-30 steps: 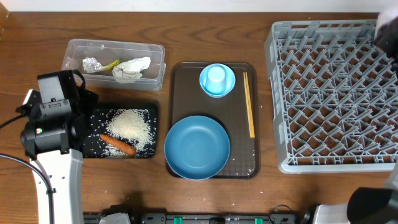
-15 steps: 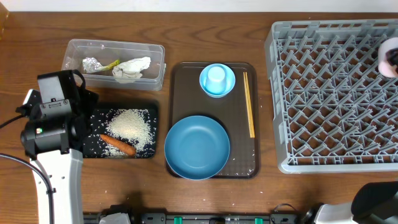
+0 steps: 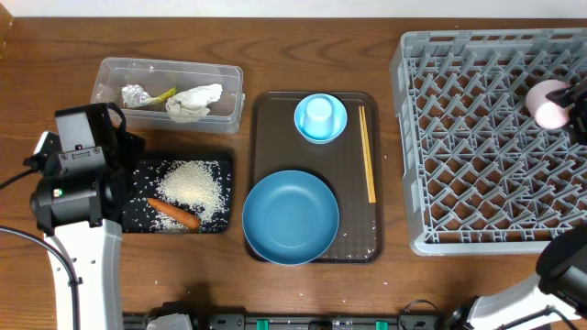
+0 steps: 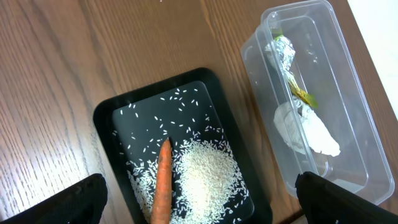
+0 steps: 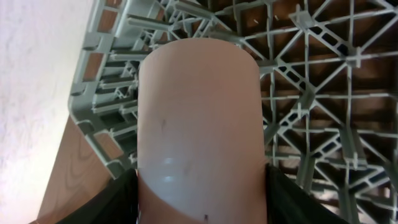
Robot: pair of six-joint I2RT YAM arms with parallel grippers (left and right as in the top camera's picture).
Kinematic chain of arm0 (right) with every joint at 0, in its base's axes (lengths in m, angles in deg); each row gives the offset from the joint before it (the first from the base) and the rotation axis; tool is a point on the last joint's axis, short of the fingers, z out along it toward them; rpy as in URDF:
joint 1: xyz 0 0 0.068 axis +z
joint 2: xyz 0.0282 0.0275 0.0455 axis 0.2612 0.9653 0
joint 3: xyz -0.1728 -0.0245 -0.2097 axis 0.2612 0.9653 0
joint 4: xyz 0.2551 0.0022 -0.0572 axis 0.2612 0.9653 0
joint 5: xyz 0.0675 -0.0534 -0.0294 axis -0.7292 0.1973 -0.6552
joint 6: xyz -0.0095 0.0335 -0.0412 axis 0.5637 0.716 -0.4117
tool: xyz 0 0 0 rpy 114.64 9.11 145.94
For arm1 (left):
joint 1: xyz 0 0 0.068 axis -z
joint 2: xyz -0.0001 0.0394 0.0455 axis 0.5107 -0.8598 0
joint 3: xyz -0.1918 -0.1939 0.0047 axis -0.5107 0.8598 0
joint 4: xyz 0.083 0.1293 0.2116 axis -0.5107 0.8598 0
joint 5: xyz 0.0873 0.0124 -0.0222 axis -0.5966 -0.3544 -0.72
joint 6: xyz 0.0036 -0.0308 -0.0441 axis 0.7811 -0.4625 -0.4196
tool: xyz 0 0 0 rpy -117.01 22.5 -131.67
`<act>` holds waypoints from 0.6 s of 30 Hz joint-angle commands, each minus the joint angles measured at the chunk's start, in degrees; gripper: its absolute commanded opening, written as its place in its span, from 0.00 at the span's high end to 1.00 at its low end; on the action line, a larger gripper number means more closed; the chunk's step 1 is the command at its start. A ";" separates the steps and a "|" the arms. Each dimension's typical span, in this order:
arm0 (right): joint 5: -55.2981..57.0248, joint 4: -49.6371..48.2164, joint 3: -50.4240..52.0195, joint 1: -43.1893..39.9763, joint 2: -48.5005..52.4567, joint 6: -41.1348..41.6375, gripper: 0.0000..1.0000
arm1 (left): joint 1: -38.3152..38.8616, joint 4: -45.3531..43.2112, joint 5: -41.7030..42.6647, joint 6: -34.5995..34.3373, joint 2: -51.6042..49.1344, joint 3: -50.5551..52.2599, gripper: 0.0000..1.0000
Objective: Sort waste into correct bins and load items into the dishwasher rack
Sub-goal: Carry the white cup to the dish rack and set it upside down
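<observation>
Right jaws pinch the pale pink cup point(image 3: 551, 104) above the dishwasher rack point(image 3: 486, 137), at 3 o'clock on the tabletop. Ideally it is lowered squarely between pegs before release. Left jaws hang spread wide over the black tray point(image 4: 118, 112), at 9 o'clock.

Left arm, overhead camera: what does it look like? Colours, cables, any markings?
The left arm has boxy black joint housings on a smooth white link, a small green light on the lower housing and thin black cable looping off beside it. The left pincer has matte black rounded fingers. No lettering is legible.
</observation>
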 commanded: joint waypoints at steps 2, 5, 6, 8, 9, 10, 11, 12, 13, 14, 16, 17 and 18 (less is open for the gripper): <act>-0.81 -1.22 -0.09 -0.42 1.64 1.51 0.53 | -0.24 0.31 -1.36 0.09 0.02 -0.11 0.01; -0.57 -2.58 -0.09 -0.42 3.23 2.12 0.53 | -0.24 0.31 -1.38 0.11 0.02 -0.11 0.01; -0.57 -3.13 -0.09 -0.42 3.76 2.10 0.53 | -0.24 0.31 -1.36 0.11 0.02 -0.11 0.01; -0.39 -3.72 -0.09 -0.42 4.72 2.10 0.53 | -0.24 0.31 -1.36 0.11 0.02 -0.11 0.01; -0.37 -3.72 -0.09 -0.42 5.11 2.12 0.53 | -0.24 0.31 -1.36 0.11 0.02 -0.11 0.01; -0.26 -3.78 -0.09 -0.42 5.62 2.36 0.52 | -0.24 0.31 -1.38 0.09 0.02 -0.11 0.01; -0.15 -3.72 -0.09 -0.42 6.29 2.54 0.52 | -0.24 0.31 -1.38 0.09 0.02 -0.11 0.01; -0.13 -3.69 -0.09 -0.42 6.78 2.51 0.52 | -0.24 0.31 -1.36 0.11 0.02 -0.11 0.01; -0.13 -3.65 -0.09 -0.42 7.39 2.54 0.52 | -0.24 0.31 -1.36 0.09 0.02 -0.11 0.01; -0.13 -3.65 -0.09 -0.42 7.87 2.54 0.52 | -0.24 0.31 -1.36 0.11 0.02 -0.11 0.01; 0.11 -3.72 -0.09 -0.46 8.74 2.84 0.53 | -0.24 0.31 -1.38 0.11 0.02 -0.11 0.01; 0.87 -3.85 -0.09 -0.48 8.94 2.97 0.53 | -0.24 0.31 -1.38 0.11 0.02 -0.11 0.01; 2.12 -3.96 -0.09 -0.48 8.98 2.95 0.52 | -0.24 0.31 -1.36 0.09 0.02 -0.11 0.01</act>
